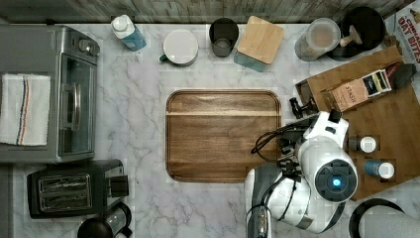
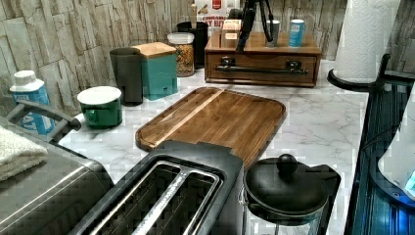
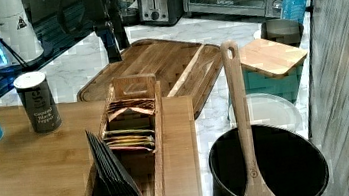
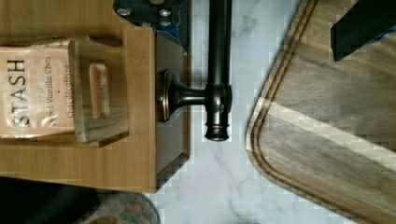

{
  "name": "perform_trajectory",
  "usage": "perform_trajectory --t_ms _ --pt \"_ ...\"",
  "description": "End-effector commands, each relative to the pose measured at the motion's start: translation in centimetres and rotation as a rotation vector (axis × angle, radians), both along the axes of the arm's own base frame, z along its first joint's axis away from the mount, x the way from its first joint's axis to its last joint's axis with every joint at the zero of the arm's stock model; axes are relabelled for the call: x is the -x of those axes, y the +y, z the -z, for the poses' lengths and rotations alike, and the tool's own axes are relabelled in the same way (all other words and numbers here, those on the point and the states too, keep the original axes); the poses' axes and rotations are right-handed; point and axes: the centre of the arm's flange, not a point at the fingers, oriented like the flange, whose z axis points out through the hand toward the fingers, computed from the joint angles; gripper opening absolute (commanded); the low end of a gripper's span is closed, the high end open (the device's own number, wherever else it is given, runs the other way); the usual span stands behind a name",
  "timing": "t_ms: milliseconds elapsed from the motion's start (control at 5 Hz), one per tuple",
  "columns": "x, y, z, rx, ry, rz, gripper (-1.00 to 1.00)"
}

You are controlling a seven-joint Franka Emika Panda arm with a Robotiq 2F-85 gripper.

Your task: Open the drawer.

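From the top view, my gripper [image 1: 297,106] hangs just beside the wooden tray [image 1: 223,136]. In the left view, the drawer [image 2: 263,68] sits shut under the bamboo box. The wrist view shows its handle [image 4: 218,70]; my fingers are parted.

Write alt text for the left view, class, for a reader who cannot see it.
A closed light-brown bamboo drawer with a long black bar handle stands at the back of a marble counter, the robot's black end effector hanging above it. A dark rounded wooden tray lies in front.
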Motion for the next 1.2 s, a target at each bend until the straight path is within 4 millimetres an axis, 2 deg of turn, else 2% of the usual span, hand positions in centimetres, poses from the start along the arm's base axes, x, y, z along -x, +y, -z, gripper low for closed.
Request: perform_trajectory --t_ms 200,400,600,800,1200 --pt "4.1 -6.6 3.4 0.012 0.063 0.027 1.00" --pt "3.9 -7.5 4.7 -0.011 0.074 0.035 1.00" --pt "4.0 -6.8 6.2 -0.075 0.095 0.054 1.00" --pt "4.8 -5.7 6.9 -0.092 0.087 0.096 1.00" --pt "4.9 -4.1 8.3 -0.118 0.088 0.086 1.00"
